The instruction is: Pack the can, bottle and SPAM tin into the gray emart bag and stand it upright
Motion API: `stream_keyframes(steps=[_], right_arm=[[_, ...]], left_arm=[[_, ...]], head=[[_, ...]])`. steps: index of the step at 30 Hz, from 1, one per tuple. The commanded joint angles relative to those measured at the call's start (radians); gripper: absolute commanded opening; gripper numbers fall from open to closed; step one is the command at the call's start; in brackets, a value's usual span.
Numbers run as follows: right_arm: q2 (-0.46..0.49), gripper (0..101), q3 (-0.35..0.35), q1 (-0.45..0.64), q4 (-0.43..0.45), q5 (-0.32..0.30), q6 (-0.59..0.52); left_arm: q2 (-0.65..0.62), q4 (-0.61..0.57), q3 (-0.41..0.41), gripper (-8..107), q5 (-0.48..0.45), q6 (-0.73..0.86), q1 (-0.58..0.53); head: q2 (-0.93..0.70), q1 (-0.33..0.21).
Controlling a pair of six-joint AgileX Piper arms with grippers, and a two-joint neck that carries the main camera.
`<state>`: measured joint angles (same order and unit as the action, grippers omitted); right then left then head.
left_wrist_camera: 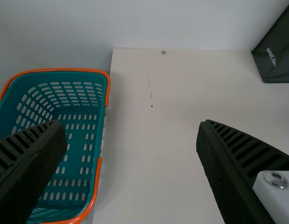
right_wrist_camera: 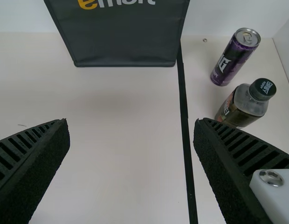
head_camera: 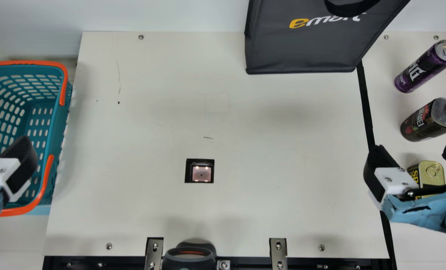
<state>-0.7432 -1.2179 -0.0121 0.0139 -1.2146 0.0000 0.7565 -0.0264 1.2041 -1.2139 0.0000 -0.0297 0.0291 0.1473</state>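
A teal basket [head_camera: 59, 131] sits at left beside the spread, empty left gripper [left_wrist_camera: 131, 124]. The gray emart bag [head_camera: 301, 50] stands at the table's far side; the right gripper [right_wrist_camera: 131, 122], open and holding nothing, hangs near the SPAM tin [head_camera: 435, 170], with the can [head_camera: 419, 71] and bottle [head_camera: 419, 122] beyond. Packing appears yet to begin; next calls for lining up on one item and gripping it squarely.
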Motion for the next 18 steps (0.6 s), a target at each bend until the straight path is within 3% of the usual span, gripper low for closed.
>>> stream_keyframes(steps=[1,2,12,18], right_arm=[[0.0,95,0.0,0.0,0.0,0.0,0.0],[0.0,95,0.0,0.0,0.0,0.0,0.0],[0.0,95,0.0,0.0,0.0,0.0,0.0],[0.0,95,0.0,0.0,0.0,0.0,0.0]], left_arm=[[0.0,0.0,0.0,90,0.0,0.0,0.0],[0.0,0.0,0.0,90,0.0,0.0,0.0],[0.0,0.0,0.0,90,0.0,0.0,0.0],[0.0,0.0,0.0,90,0.0,0.0,0.0]], head=[[0.022,-0.032],[0.067,-0.077],[0.3,-0.31],[0.32,-0.322]])
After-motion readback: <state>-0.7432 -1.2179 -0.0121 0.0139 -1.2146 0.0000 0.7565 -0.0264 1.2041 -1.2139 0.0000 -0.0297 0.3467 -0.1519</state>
